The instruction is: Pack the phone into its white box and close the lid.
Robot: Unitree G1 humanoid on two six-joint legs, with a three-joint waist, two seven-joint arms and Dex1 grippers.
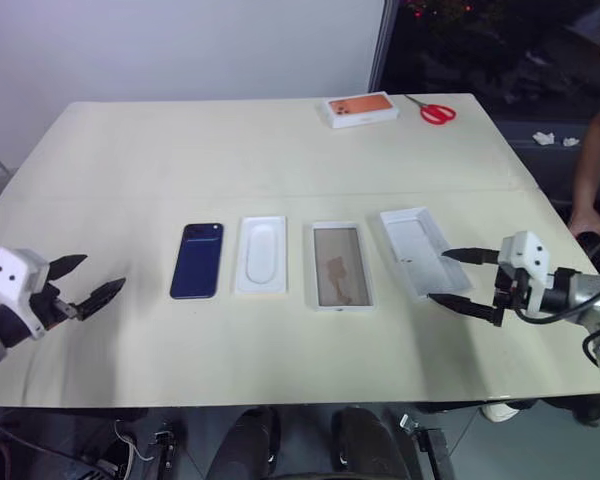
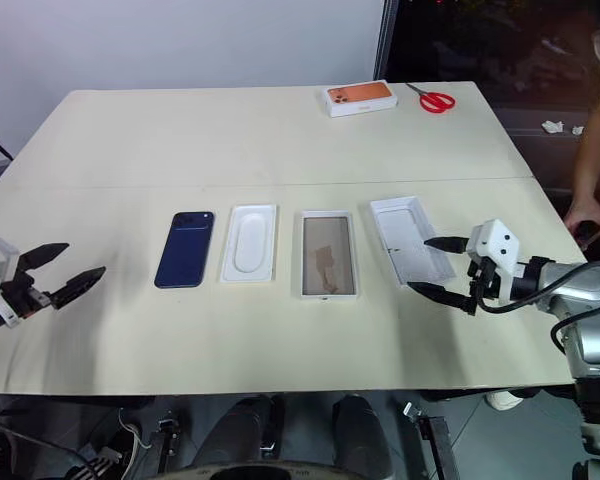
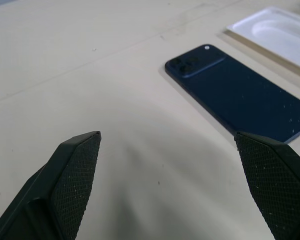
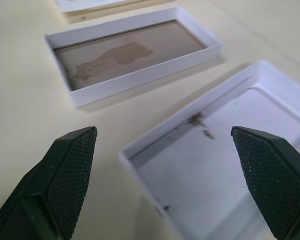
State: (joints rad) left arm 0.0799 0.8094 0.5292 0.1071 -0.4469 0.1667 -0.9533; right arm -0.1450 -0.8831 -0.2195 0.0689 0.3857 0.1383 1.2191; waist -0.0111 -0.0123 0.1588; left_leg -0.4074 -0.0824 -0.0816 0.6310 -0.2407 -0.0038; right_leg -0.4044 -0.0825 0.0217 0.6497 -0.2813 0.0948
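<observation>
Four things lie in a row on the cream table. The dark blue phone rests back up at the left end, its camera cluster at the far corner. Beside it is a white insert with an oval recess. The white box comes after it, open, with a brownish floor. At the right end the lid lies upside down, plain white inside. My left gripper hovers open to the left of the phone, apart from it. My right gripper is open at the lid's near right corner, nothing between its fingers.
A white box with an orange phone picture and red scissors lie at the table's far edge. A person's arm reaches down beside the table's right side. The table's near edge runs nearer to me than both grippers.
</observation>
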